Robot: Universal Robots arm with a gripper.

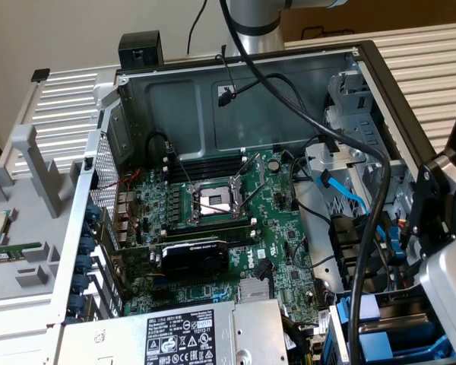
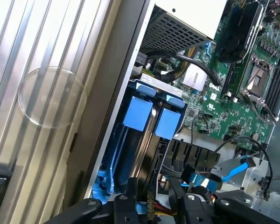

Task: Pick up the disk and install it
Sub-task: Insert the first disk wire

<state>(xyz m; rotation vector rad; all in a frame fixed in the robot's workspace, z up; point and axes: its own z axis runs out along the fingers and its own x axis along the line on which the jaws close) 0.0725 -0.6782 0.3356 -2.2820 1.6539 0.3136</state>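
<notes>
The claw [image 2: 152, 186] stands with two fingers [image 2: 130, 198] apart, empty, near two blue trays [image 2: 139, 114] side by side.

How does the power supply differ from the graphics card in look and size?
The power supply is a silver metal box; the graphics card is black. The power supply bears a large black-and-white label; the card shows only a small logo. The power supply looks much wider than the card. Both lie inside the open case.
</notes>
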